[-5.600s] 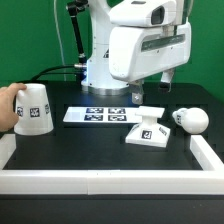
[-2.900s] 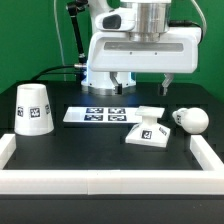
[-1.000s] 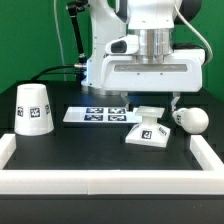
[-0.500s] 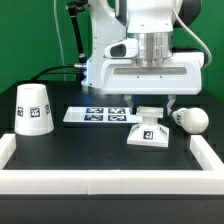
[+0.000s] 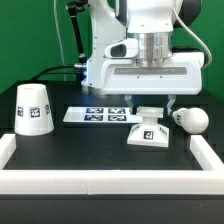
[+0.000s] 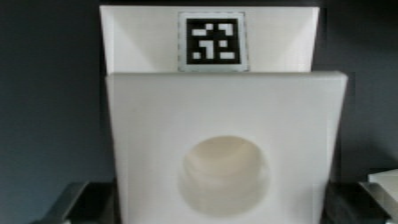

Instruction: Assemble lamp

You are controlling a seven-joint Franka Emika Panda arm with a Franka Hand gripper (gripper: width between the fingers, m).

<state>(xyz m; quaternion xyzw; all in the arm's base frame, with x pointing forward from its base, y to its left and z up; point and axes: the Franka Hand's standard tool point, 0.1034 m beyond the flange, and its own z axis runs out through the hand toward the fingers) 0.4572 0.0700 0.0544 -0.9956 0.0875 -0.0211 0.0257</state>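
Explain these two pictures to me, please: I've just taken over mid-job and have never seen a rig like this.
The big white machine is a robot arm; the gripper at its end has two fingers. The wide picture comes from a camera off the arm; the close-up from a camera on its wrist. On the black table are three white lamp parts: the tapered shade at the exterior view's left, the flat square base in the middle, the round bulb at the exterior view's right. The flat tagged strip is the marker board, not furniture. The gripper is closed on the top of the base, a finger at each side; the base is held. The close-up shows the base's tag and round hole.
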